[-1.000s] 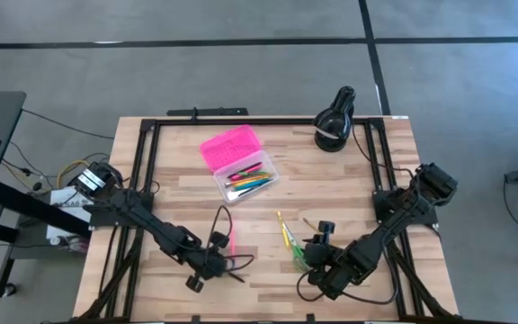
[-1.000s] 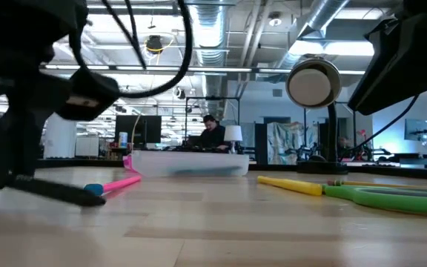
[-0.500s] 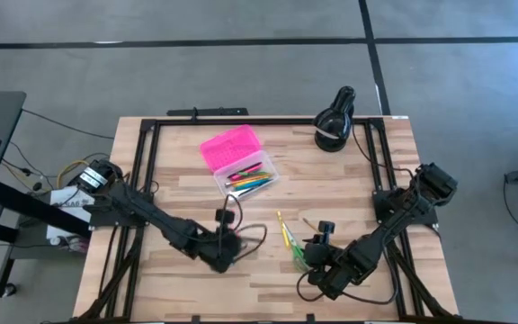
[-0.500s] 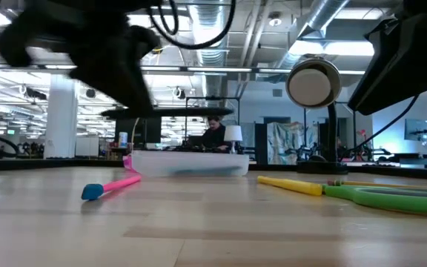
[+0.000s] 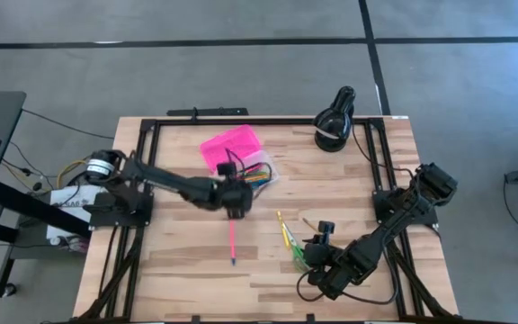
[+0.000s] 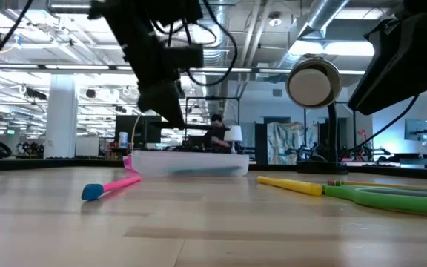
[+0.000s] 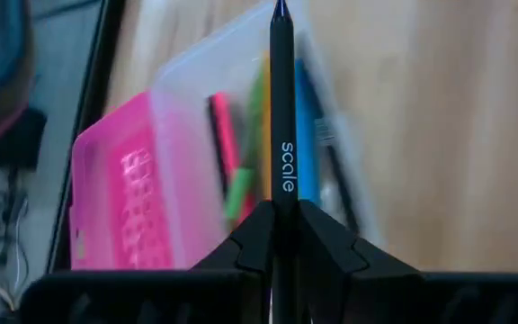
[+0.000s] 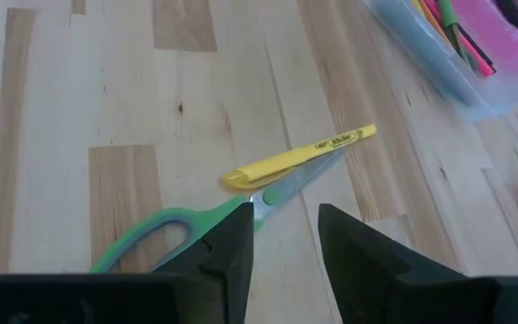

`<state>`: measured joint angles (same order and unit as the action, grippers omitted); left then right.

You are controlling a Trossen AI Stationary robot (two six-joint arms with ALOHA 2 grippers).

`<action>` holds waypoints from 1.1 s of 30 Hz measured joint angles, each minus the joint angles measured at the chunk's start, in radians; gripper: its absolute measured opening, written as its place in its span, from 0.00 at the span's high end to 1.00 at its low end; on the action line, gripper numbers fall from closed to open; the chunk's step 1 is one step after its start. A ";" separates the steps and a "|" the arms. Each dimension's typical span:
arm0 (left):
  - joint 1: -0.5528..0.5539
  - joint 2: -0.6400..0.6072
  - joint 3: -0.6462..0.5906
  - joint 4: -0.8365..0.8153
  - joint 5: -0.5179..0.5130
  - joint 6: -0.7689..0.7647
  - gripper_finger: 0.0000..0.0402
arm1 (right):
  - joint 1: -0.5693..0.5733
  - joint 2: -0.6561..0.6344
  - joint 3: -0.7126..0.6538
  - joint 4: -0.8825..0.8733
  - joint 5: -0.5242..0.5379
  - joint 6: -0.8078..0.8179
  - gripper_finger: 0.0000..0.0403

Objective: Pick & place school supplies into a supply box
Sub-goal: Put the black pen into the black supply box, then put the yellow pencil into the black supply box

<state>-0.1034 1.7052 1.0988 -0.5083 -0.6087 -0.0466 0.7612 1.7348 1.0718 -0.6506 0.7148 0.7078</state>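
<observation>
High view, from the near table (image 5: 349, 180) edge: the right gripper (image 5: 317, 245) hovers above the wood, nearer than the box (image 5: 245, 175) and to its right. Its fingers (image 8: 232, 243) stand apart and hold nothing. Right wrist view: the scissors (image 8: 214, 220) lie flat directly ahead of these fingers, blades closed, green handle toward the gripper. A yellow marker (image 8: 299, 157) lies just beside the blades, crossing their tip; contact between the two cannot be confirmed.

A pink pen (image 5: 233, 238) with a blue end lies flat on the wood, nearer than the box and well apart from it. Low view: the same pen rests on the tabletop with its blue end toward the camera.

The left gripper (image 5: 234, 196) is raised above the near edge of the box. Left wrist view: its fingers (image 7: 326, 247) are clamped on a black pen (image 7: 281, 117), which projects straight forward over the open tray.

The box sits open on the table, farther back than both grippers. Its clear tray holds several pens (image 7: 241, 153) in pink, green, orange and blue. The pink lid (image 5: 230, 147) is folded flat on the far side of the tray.

A lamp (image 5: 334, 121) stands beyond the box to its right, at the far table edge. Low view: a person (image 6: 215, 133) sits in the room beyond the box.
</observation>
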 joint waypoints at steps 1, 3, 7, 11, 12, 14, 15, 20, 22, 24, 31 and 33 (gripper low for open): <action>0.025 0.000 0.000 0.000 0.013 0.010 0.92 | 0.000 0.000 0.000 0.000 0.000 0.000 0.70; 0.072 0.000 0.000 0.001 0.046 0.025 0.92 | 0.000 0.000 0.000 0.000 -0.001 0.000 0.70; 0.148 0.000 0.000 0.002 0.097 0.028 0.92 | 0.000 0.000 0.000 0.000 -0.001 0.000 0.70; 0.187 -0.001 0.000 0.003 0.115 0.028 0.92 | 0.000 0.000 0.000 0.000 -0.001 0.000 0.70; 0.191 -0.001 0.000 0.005 0.115 0.028 0.92 | 0.000 0.000 0.000 0.000 -0.001 0.000 0.70; 0.200 -0.001 0.000 0.008 0.117 0.028 0.92 | 0.000 0.000 0.000 0.000 -0.001 0.000 0.70; 0.203 -0.001 0.000 0.008 0.117 0.032 0.92 | 0.000 0.000 0.000 0.000 -0.001 0.000 0.70; 0.201 -0.001 0.000 0.018 0.116 0.047 0.84 | 0.000 0.000 0.000 0.005 -0.001 0.000 0.70; 0.199 -0.001 0.000 0.030 0.117 0.047 0.79 | 0.000 0.000 0.000 0.005 -0.001 0.000 0.70; 0.199 -0.001 0.000 0.036 0.116 0.047 0.74 | 0.000 0.000 0.000 0.008 -0.001 0.000 0.70; 0.131 -0.006 0.000 0.037 0.155 0.069 0.64 | 0.000 0.000 0.000 -0.004 -0.014 0.073 0.70; 0.085 -0.014 0.001 0.037 0.155 0.089 0.64 | 0.004 0.000 0.000 -0.016 -0.040 0.109 0.70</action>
<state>-0.0186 1.6915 1.0994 -0.4717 -0.4536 0.0426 0.7654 1.7348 1.0718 -0.6669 0.6751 0.8168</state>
